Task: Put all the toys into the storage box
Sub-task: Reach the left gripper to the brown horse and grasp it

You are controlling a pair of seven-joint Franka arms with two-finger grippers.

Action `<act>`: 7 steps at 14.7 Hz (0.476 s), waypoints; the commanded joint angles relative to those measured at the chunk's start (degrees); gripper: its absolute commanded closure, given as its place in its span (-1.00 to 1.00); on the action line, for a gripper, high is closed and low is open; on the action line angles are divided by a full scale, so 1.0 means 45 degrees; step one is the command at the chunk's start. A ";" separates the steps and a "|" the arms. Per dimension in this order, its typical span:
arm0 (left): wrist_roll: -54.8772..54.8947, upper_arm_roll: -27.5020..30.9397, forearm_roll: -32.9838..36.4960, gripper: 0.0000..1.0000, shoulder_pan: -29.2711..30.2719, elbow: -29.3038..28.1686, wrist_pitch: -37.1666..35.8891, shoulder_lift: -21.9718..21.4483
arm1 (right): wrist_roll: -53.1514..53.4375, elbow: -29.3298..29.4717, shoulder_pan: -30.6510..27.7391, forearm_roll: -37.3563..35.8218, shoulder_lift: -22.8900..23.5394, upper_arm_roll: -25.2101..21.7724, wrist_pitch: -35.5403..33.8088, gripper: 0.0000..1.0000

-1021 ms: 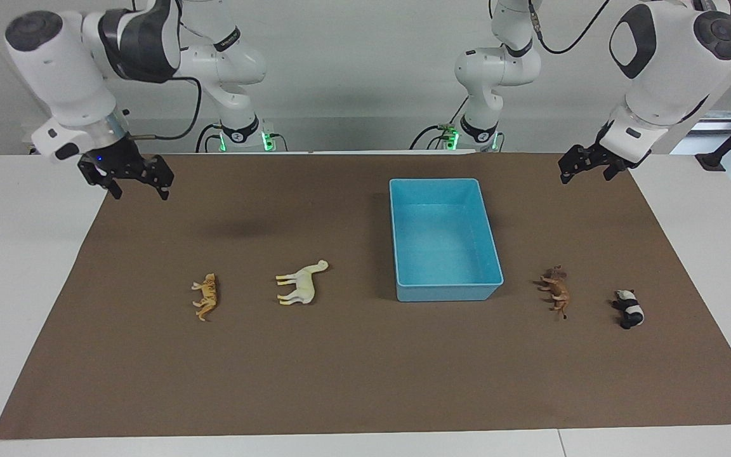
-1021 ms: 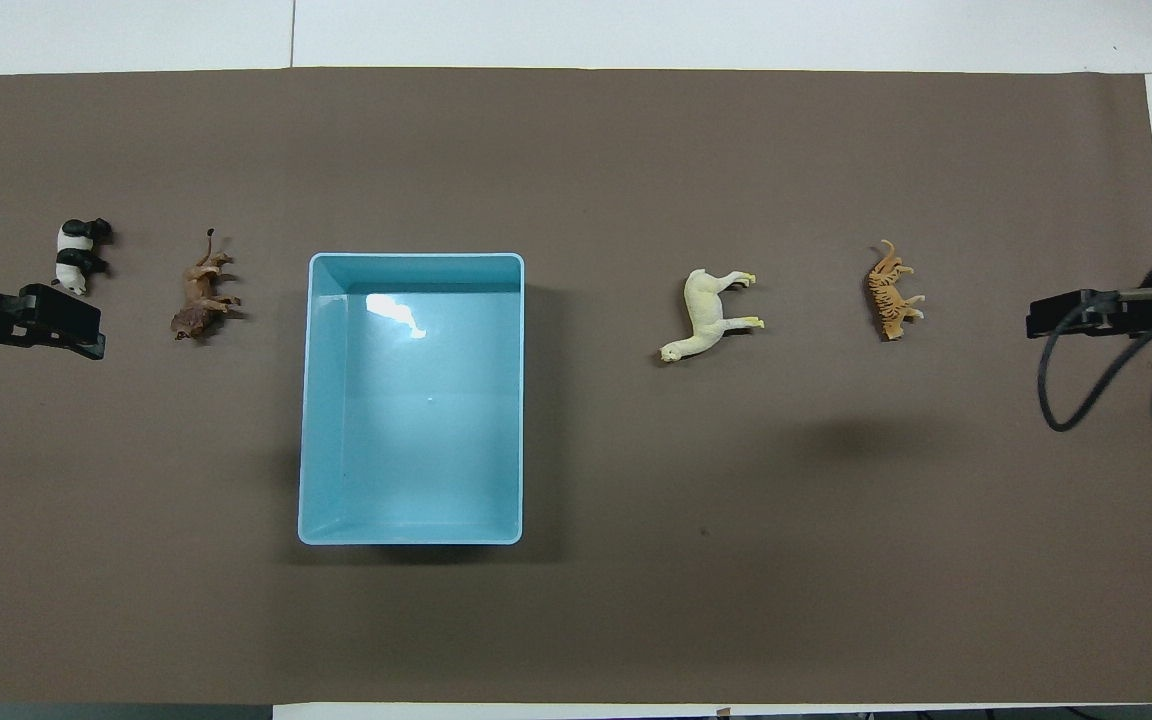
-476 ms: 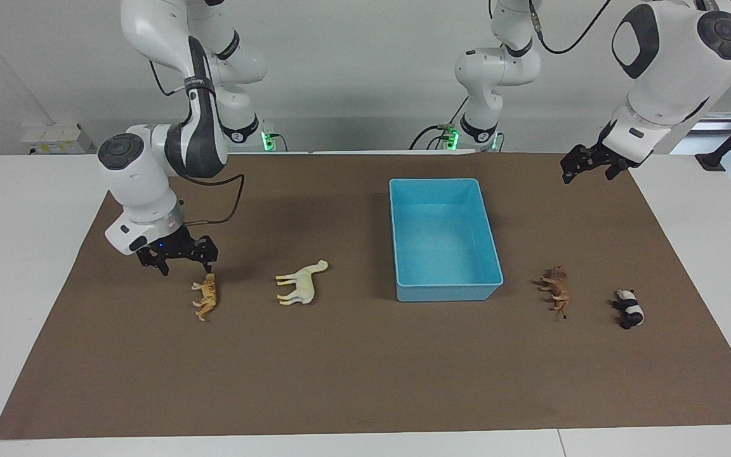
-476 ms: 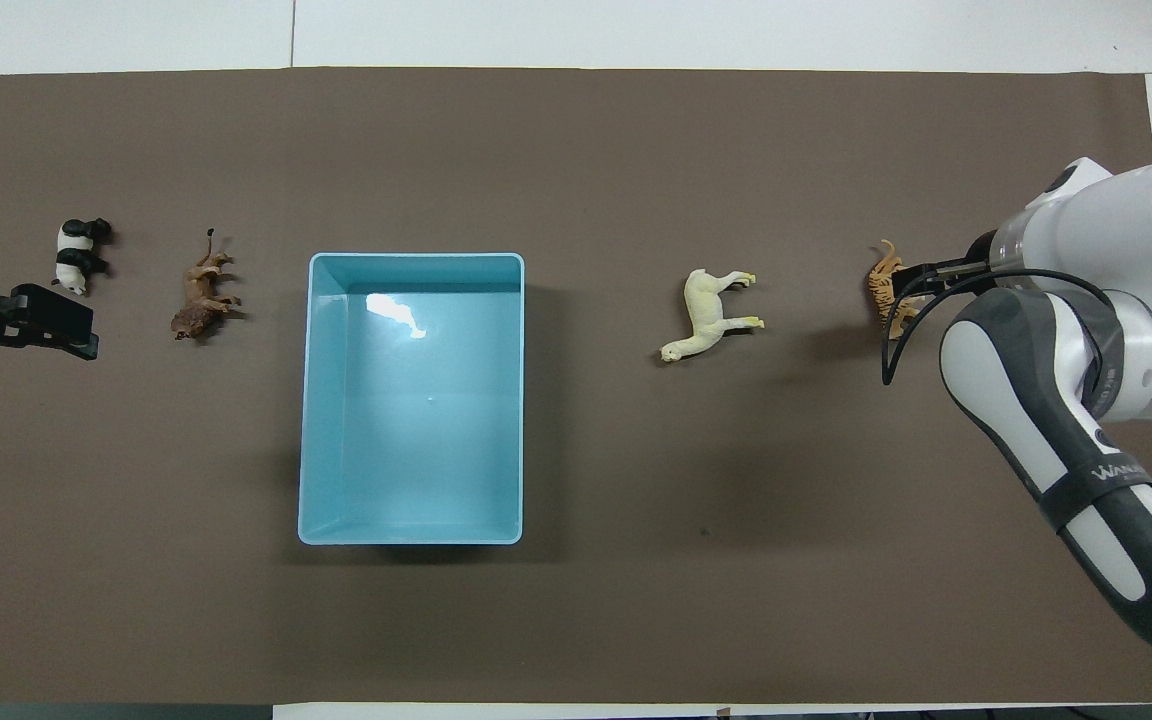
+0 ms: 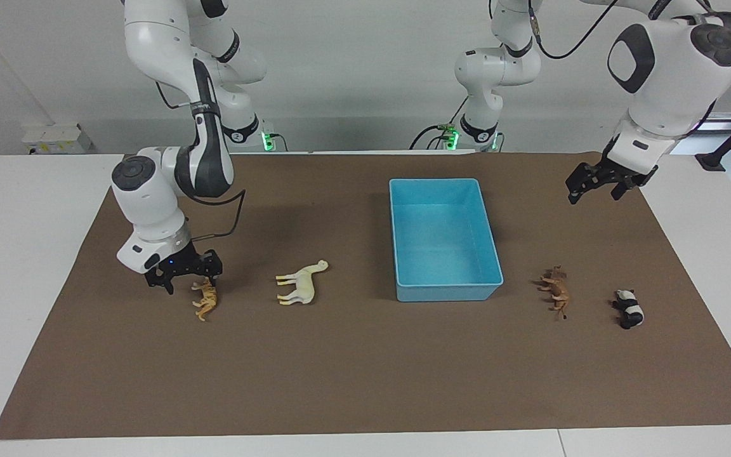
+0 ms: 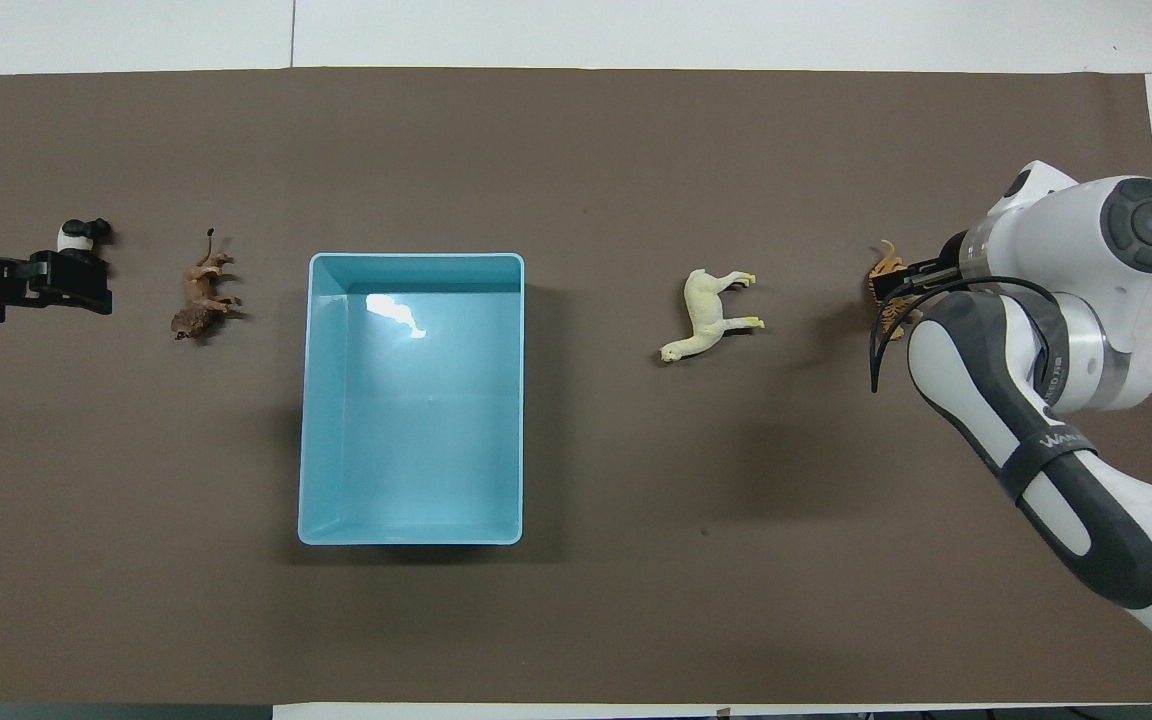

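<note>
While tiger point(image 5: 205, 299) lies on mat toward right arm's end, right gripper point(image 5: 183, 278) sits low w/ jaws spread wide, above its body; not closed on it. Left gripper point(image 5: 597, 185), jaws apart, hangs over panda point(image 5: 629, 308).

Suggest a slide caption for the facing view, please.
Right gripper low over tiger; left gripper raised; storage box empty.

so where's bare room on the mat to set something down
Widest bare patch: the mat nearer to the robots than the toys. The storage box is empty. Crowded by the tiger, under the right gripper.
</note>
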 commanded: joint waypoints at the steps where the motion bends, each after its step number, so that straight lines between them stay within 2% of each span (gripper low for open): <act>1: 0.0181 0.0013 -0.0097 -1.00 0.0366 -0.0140 0.1692 0.1317 | -0.0661 0.0006 -0.0074 0.0249 0.0409 0.0038 0.0417 -1.00; 3: 0.0142 0.0013 -0.0097 -1.00 0.0387 -0.0373 0.3329 0.2314 | -0.0702 -0.0033 -0.0074 0.0268 0.0526 0.0038 0.0613 -1.00; 5: 0.0142 0.0013 -0.0116 -1.00 0.0484 -0.1677 0.5417 0.2475 | -0.0721 -0.0033 -0.0074 0.0268 0.0721 0.0038 0.0652 -1.00; 7: 0.0103 0.0013 -0.0116 -1.00 0.0700 -0.1724 0.6032 0.3173 | -0.0721 -0.0053 -0.0054 0.0288 0.0761 0.0057 0.0711 -1.00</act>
